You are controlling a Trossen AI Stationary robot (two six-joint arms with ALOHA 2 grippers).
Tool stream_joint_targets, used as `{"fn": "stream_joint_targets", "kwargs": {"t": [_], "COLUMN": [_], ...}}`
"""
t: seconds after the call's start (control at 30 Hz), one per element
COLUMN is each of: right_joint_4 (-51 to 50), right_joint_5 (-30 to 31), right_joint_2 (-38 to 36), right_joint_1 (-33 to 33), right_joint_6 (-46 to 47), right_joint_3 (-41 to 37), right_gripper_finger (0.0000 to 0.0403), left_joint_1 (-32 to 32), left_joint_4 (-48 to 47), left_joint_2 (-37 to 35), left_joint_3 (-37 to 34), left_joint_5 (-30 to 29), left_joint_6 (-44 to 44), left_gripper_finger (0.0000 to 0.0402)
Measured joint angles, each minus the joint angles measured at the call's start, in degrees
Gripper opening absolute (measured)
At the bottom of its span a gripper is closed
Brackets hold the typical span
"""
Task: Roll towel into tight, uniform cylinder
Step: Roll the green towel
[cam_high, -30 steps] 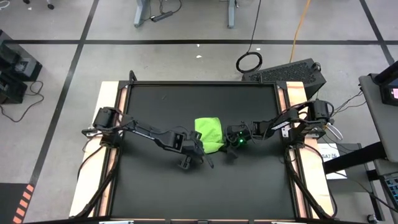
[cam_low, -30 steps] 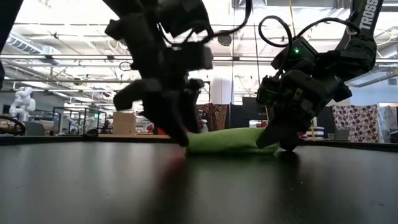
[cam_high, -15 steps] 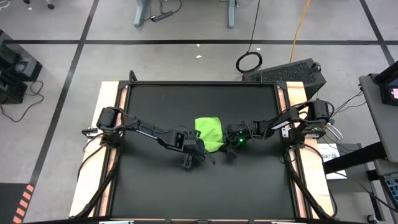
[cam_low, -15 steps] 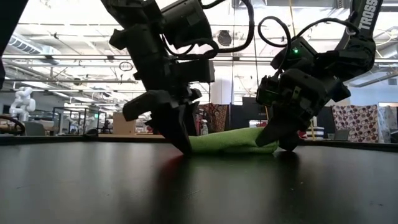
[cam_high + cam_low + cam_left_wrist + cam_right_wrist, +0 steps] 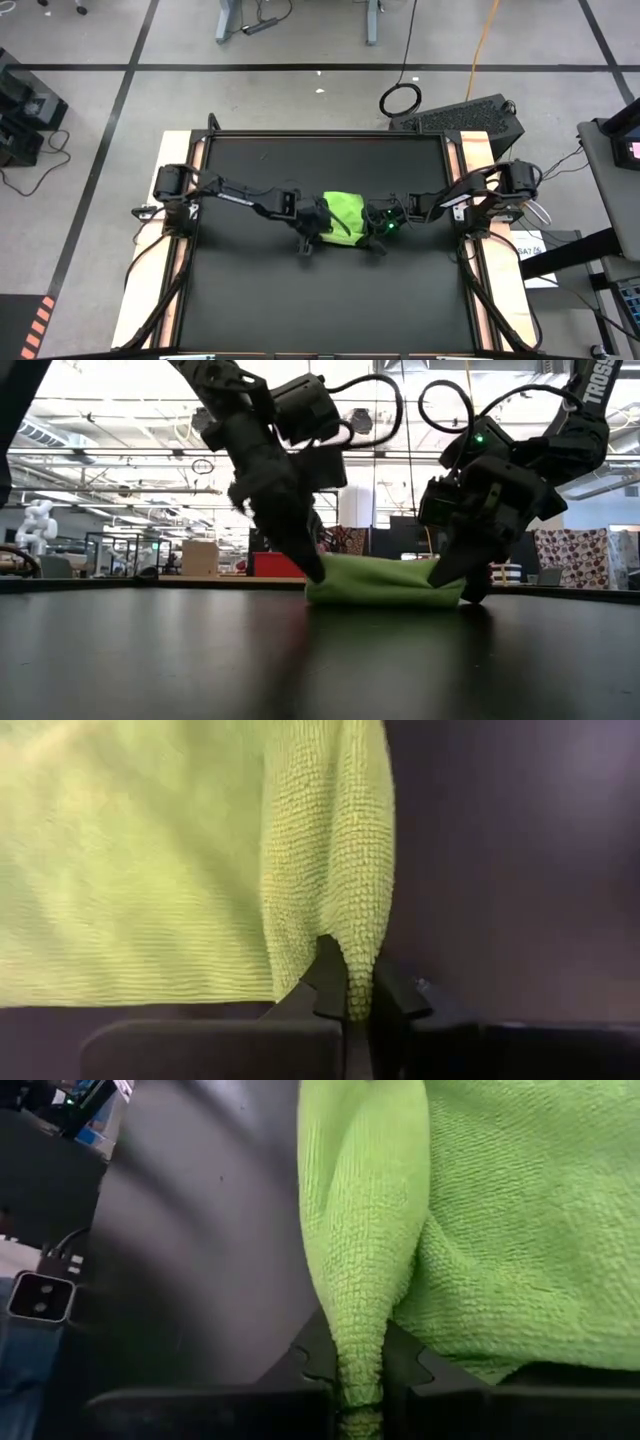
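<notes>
High view: shows the towel [image 5: 345, 218] bunched near the middle of the black table [image 5: 260, 290], with the left gripper [image 5: 322, 224] at its left edge and the right gripper [image 5: 371, 226] at its right edge. Hides the fingertips under the wrists, so gives no grip detail.

Low view: adds the towel's shape [image 5: 383, 580], a low folded mound lying on the tabletop [image 5: 200, 660], raised a little at both ends. Shows the left gripper [image 5: 314, 570] slanting down onto one end and the right gripper [image 5: 455, 582] onto the other, well apart with the towel between them. Also takes in the room behind the table.

Left wrist view: gives what the others cannot, the left gripper [image 5: 348, 1005] pinching a thin upright fold of the towel [image 5: 150, 890], fingers [image 5: 328, 982] pressed against the cloth on both sides.

Right wrist view: likewise shows the right gripper [image 5: 360, 1380] clamped on a narrow ridge of the towel [image 5: 500, 1220], fingers [image 5: 312, 1355] tight on the fabric, bare table [image 5: 200, 1220] beside it.
</notes>
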Motion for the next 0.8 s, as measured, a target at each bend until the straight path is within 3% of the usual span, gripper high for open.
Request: {"fn": "stream_joint_targets", "kwargs": {"t": [0.23,0.4,0.67,0.8], "right_joint_4": [-1.4,-1.3,-2.4,-7.8], "right_joint_5": [-2.9,-3.8,-3.6,2.6], "right_joint_2": [-2.5,-8.4,-22.6,-27.1], "right_joint_1": [0.0,0.0,-2.8,-6.1], "right_joint_6": [0.6,2.4,2.9,-1.8], "right_joint_3": [0.0,0.0,2.1,6.6], "right_gripper_finger": [0.0015,0.0015,0.0015,0.0015], "left_joint_1": [4.0,5.9,8.4,10.5], "left_joint_4": [0.3,-0.9,-3.0,-2.9], "left_joint_2": [-4.1,-9.2,-17.5,-18.6], "left_joint_3": [0.0,0.3,4.3,7.9], "left_joint_5": [12.1,18.0,20.2,18.1], "left_joint_6": [-2.3,-2.4,-2.5,-1.8], "left_gripper_finger": [0.0012,0.0012,0.0012,0.0012]}}
